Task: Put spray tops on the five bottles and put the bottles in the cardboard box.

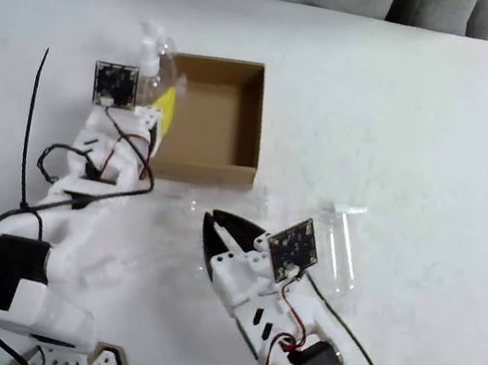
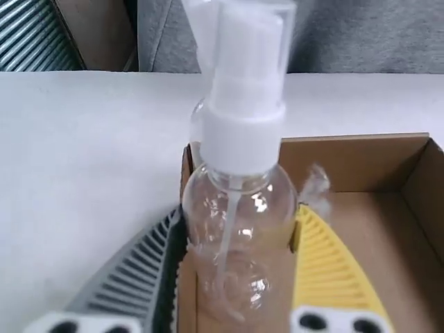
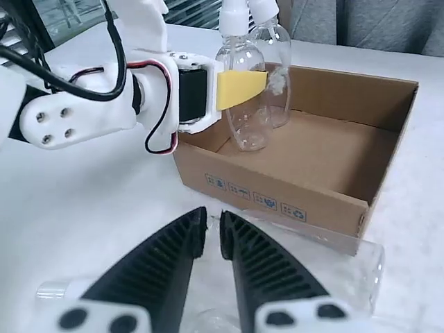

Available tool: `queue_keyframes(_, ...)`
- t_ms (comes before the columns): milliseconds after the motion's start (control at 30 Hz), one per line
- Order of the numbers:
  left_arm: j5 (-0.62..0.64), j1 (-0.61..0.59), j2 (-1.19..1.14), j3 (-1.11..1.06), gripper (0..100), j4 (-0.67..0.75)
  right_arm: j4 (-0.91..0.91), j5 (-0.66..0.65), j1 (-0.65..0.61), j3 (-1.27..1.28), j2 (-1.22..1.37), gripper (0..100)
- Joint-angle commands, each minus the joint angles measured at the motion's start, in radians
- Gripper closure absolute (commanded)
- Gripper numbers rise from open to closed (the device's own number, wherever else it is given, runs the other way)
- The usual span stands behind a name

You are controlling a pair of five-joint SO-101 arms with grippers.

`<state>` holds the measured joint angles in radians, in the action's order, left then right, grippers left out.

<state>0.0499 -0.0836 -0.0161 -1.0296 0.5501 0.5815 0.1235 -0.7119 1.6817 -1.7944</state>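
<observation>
A white table (image 1: 440,131) runs back to grey upholstery along the far side. At the left, the left gripper (image 2: 239,229) pinches a clear plastic bottle (image 3: 246,118) round its belly, with the ribbed grey finger (image 2: 132,284) on one side and the yellow finger (image 2: 326,270) on the other. The bottle is upright with its white spray top (image 2: 243,118) already on. To my eye it hangs over the far left corner of the open brown cardboard box (image 1: 204,171) because it is ready to be lowered in. Just beyond those fingers stands a second capped clear bottle (image 3: 277,76). I cannot tell whether it is inside that corner or just outside the wall. Further right, the right gripper (image 3: 213,215) has its black ribbed fingers (image 3: 166,263) drawn almost together, with only a thin slit between them and nothing in it, and they point toward the box. Just past their tips, between them and the box's front wall, an uncapped clear bottle (image 3: 326,250) lies on its side. I'd guess it is waiting there for a top. Behind and to the right of that gripper lies another bare clear bottle (image 1: 341,246), so most of the job looks undone.
</observation>
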Motion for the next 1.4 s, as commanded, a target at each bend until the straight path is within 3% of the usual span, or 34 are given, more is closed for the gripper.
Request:
queue_keyframes(0, 0.009, -0.005, 0.030, -0.005, 98, 0.063, 0.002, -0.003, 0.010, 0.008, -0.007, 98.3)
queue_keyframes(567, 0.009, -0.007, 0.028, -0.025, 97, 0.055, 0.002, -0.003, 0.010, 0.008, -0.007, 98.3)
queue_keyframes(800, 0.009, -0.008, 0.031, -0.048, 83, 0.032, 0.002, -0.003, 0.010, 0.008, -0.007, 98.3)
queue_keyframes(1367, 0.012, -0.021, 0.033, -0.051, 77, 0.032, 0.002, -0.003, 0.010, 0.008, -0.007, 98.3)
